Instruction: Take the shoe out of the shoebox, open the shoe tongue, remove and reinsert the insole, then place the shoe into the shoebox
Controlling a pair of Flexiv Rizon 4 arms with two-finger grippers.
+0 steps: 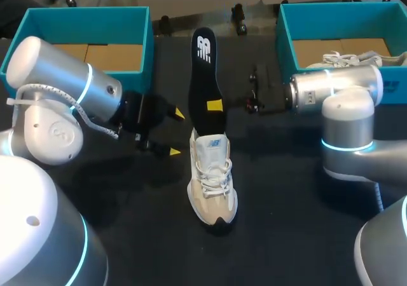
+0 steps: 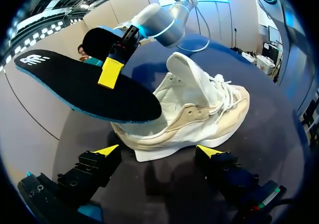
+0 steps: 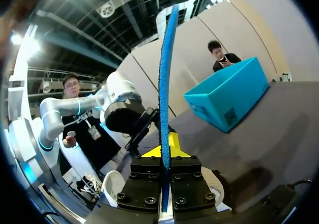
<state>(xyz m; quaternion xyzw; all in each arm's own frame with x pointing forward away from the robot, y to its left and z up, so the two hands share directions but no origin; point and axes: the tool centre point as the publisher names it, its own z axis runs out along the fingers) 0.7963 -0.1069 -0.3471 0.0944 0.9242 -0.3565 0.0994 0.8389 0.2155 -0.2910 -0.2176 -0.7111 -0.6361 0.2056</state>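
A white and beige sneaker (image 1: 213, 184) stands upright in the middle of the black table, toe toward the front edge. My right gripper (image 1: 215, 105) is shut on a black insole (image 1: 202, 70) with a blue edge. The insole slants up behind the shoe, and its lower end is at the shoe's opening. In the left wrist view the insole (image 2: 84, 87) hangs over the heel of the shoe (image 2: 199, 114), with the raised tongue beside it. My left gripper (image 1: 175, 132) is open beside the shoe, touching nothing. In the right wrist view the insole (image 3: 164, 84) shows edge-on between the fingers.
A teal shoebox (image 1: 82, 44) stands at the back left. A second teal shoebox (image 1: 286, 38) at the back right holds another pale shoe (image 1: 356, 58). My right arm lies across the table in front of that box.
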